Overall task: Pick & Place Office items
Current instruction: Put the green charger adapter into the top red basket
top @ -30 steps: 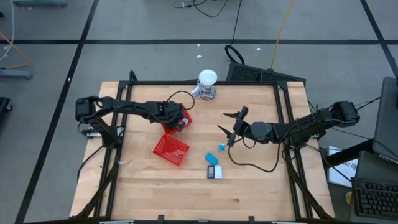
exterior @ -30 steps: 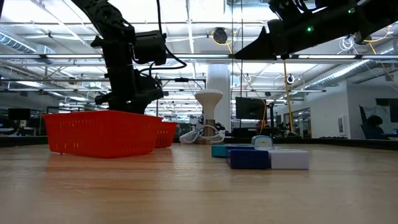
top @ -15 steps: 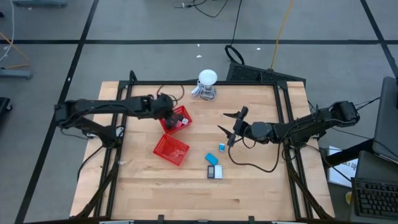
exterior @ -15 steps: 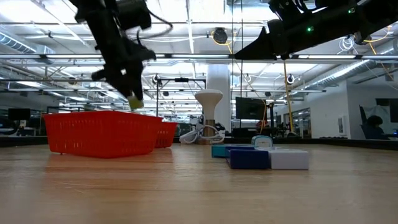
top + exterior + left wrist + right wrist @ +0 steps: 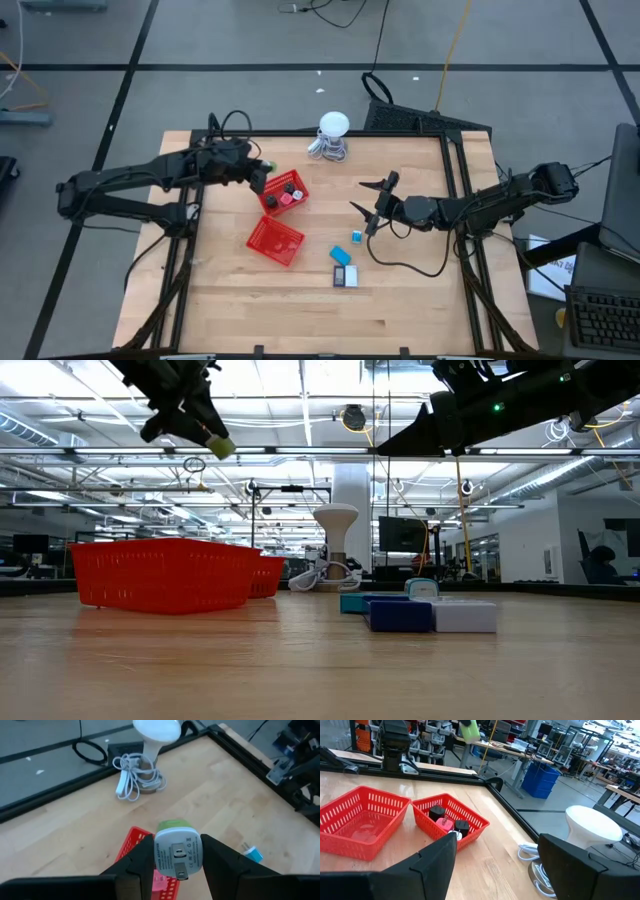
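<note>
My left gripper [image 5: 262,170] hangs high over the far-left edge of the far red basket [image 5: 283,192], shut on a small green-and-white plug piece [image 5: 176,851]. The piece also shows in the low view as a green tip [image 5: 221,447]. That basket holds black and pink-red pieces [image 5: 444,824]. The near red basket [image 5: 275,240] lies beside it. A light blue piece [image 5: 356,237], a teal one [image 5: 342,256] and a dark blue and white pair [image 5: 346,277] lie on the table. My right gripper [image 5: 357,196] waits open, right of the baskets. My left gripper pinches the plug piece by the two sides of its white body [image 5: 160,854], one finger [image 5: 142,862] on each side. The fingers slant down from the table's left. The piece is lifted clear, its green end [image 5: 172,825] pointing away from the wrist.
A white round-headed gadget [image 5: 334,127] with a coiled cable [image 5: 131,784] stands at the table's far edge. A black frame [image 5: 455,180] runs along the table's sides. Bare wood lies near the front edge [image 5: 300,320].
My left gripper has risen out of the far basket with the green-and-white piece, moving almost straight up. The piece, low at the basket a second ago, now hangs clear high above it. The right arm has kept still.
</note>
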You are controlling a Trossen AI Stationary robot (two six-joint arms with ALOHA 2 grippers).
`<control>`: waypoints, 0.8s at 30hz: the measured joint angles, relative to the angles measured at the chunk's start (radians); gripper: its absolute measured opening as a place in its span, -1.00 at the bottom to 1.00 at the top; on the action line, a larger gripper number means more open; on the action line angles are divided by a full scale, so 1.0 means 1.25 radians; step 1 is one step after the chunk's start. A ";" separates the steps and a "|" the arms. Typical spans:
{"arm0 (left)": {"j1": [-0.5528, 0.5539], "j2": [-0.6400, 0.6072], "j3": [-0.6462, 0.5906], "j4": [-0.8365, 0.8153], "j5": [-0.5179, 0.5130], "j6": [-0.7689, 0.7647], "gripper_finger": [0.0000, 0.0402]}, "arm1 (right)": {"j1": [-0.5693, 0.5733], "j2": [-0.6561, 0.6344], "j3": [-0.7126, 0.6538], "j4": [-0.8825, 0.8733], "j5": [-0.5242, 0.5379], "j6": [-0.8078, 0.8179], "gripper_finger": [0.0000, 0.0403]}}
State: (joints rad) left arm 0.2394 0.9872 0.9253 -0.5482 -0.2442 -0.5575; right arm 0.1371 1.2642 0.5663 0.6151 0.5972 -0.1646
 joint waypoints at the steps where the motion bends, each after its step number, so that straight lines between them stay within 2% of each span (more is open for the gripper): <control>1: 0.000 -0.005 0.000 -0.001 -0.005 0.000 -0.34 | 0.000 0.000 0.000 0.000 0.000 0.000 0.32; 6: 0.000 -0.005 0.000 -0.004 -0.011 0.003 -0.34 | 0.000 0.000 0.000 0.000 0.000 0.000 0.32; 8: 0.000 0.002 0.000 -0.002 0.009 0.005 -0.34 | 0.000 0.000 0.000 0.000 0.000 0.000 0.32; 10: 0.000 0.008 0.000 0.004 0.061 0.027 -0.34 | 0.000 0.000 0.000 0.000 0.000 0.000 0.32; 16: -0.031 0.007 0.000 0.064 0.285 0.127 -0.34 | 0.000 0.000 0.000 0.000 0.000 0.000 0.32; 20: -0.099 0.007 0.000 0.156 0.426 0.270 -0.34 | 0.000 0.000 0.000 -0.001 0.000 0.000 0.32; 24: -0.175 0.007 0.000 0.260 0.510 0.385 -0.34 | 0.000 0.000 0.000 -0.003 0.000 0.000 0.32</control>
State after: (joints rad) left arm 0.0207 0.9962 0.9253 -0.2234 0.3930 -0.0768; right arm 0.1368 1.2644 0.5663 0.6112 0.5972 -0.1650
